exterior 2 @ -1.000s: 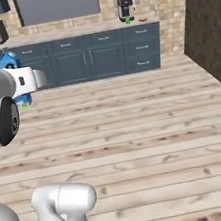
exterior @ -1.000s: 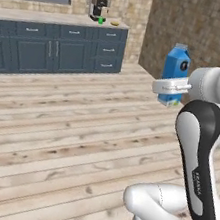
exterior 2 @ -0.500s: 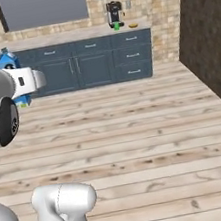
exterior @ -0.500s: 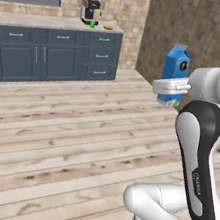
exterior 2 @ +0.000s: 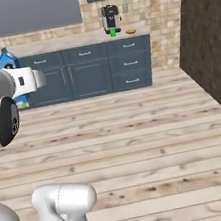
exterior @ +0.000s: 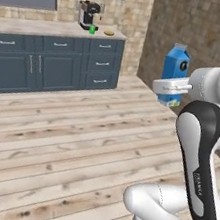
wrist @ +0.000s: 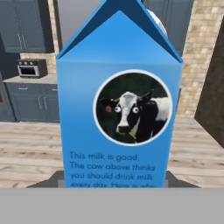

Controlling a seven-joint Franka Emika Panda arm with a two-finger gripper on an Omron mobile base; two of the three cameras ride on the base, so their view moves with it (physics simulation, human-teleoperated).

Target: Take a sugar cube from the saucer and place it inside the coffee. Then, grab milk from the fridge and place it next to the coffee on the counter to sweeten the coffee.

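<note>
Pinching the milk [wrist: 118,113] upright in the gripper [exterior: 172,87], carried high over bare floor (fingertips hidden behind carton). Risk judged: slip or tilt under base motion, dropping well short. Far off: the coffee [exterior: 92,29] beside the saucer [exterior: 109,33] on the counter [exterior: 39,27]; overshoot could knock the cup.

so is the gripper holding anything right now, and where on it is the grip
Yes, the gripper holds the milk carton upright in mid-air, gripping its lower part, with the gabled top standing well above the fingers. The exact contact points are hidden.
</note>
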